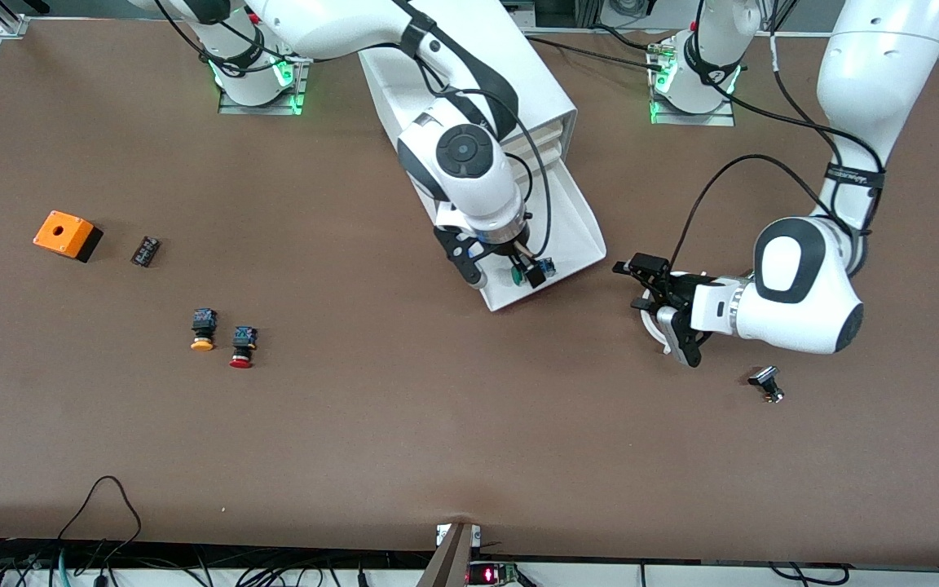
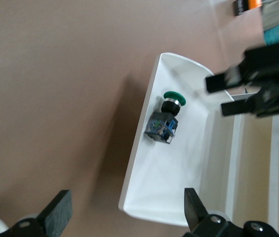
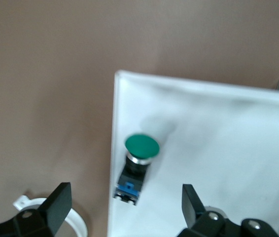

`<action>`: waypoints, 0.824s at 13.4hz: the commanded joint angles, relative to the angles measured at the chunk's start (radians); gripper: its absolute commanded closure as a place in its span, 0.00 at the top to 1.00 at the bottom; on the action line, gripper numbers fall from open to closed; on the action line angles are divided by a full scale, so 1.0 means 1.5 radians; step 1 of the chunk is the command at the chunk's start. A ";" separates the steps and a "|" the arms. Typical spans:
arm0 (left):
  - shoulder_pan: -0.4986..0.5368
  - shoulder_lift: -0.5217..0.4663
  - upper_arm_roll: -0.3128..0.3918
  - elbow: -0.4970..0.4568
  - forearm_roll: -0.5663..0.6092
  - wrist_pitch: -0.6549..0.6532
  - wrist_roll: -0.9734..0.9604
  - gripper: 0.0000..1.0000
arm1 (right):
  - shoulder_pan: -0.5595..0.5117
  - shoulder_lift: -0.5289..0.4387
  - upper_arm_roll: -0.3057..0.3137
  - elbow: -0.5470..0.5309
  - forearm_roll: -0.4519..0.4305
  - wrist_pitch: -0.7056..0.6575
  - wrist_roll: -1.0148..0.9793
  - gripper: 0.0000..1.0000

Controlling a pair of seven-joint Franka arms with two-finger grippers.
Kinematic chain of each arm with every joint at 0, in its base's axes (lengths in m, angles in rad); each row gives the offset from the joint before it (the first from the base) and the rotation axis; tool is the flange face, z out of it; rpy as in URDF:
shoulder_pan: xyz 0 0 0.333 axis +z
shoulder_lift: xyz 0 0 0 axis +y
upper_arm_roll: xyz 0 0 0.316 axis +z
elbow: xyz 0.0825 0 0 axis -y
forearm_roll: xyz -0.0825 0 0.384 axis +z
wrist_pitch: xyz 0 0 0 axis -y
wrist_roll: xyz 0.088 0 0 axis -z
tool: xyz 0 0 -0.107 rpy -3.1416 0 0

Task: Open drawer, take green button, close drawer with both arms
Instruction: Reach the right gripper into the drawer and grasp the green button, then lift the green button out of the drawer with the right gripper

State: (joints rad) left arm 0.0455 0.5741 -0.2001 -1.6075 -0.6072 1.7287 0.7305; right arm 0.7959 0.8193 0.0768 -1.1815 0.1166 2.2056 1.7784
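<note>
The lowest drawer (image 1: 579, 232) of the white cabinet (image 1: 531, 77) is pulled out toward the front camera. The green-capped button (image 1: 516, 276) lies on its side in the drawer's front end. My right gripper (image 1: 506, 273) hangs open well above the button (image 3: 138, 163), not touching. In the right wrist view that gripper (image 3: 123, 207) hangs over the drawer's side wall (image 3: 114, 148). My left gripper (image 1: 655, 314) stands open over the table beside the drawer's front corner, toward the left arm's end. From its wrist, the left gripper (image 2: 124, 215) looks at the drawer (image 2: 139, 163) and the button (image 2: 166, 118).
A white ring (image 1: 647, 326) lies under the left gripper. A small black part (image 1: 766, 383) sits nearer the front camera. Toward the right arm's end are a yellow-capped button (image 1: 203, 329), a red-capped button (image 1: 243, 346), an orange box (image 1: 67, 235) and a black part (image 1: 145, 250).
</note>
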 commanded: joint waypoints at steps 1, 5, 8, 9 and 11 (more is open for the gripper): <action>-0.010 0.003 -0.002 0.090 0.099 -0.073 -0.148 1.00 | 0.029 0.044 -0.009 0.026 -0.018 0.035 0.038 0.99; -0.024 0.004 -0.012 0.202 0.274 -0.162 -0.340 1.00 | 0.035 0.066 -0.009 0.026 -0.019 0.066 0.041 0.98; -0.042 0.003 -0.010 0.229 0.377 -0.174 -0.357 1.00 | 0.037 0.075 -0.009 0.026 -0.020 0.067 0.040 0.80; -0.040 0.003 -0.010 0.238 0.406 -0.175 -0.352 1.00 | 0.037 0.074 -0.009 0.027 -0.020 0.067 0.040 0.68; -0.045 0.010 -0.003 0.267 0.452 -0.168 -0.347 1.00 | 0.037 0.074 -0.009 0.028 -0.020 0.068 0.038 0.43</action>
State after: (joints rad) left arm -0.0107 0.5701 -0.2139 -1.2753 -0.0009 1.4933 0.2143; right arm 0.8394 0.9087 0.0722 -1.1775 0.1019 2.3062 1.8140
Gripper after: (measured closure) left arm 0.000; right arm 0.379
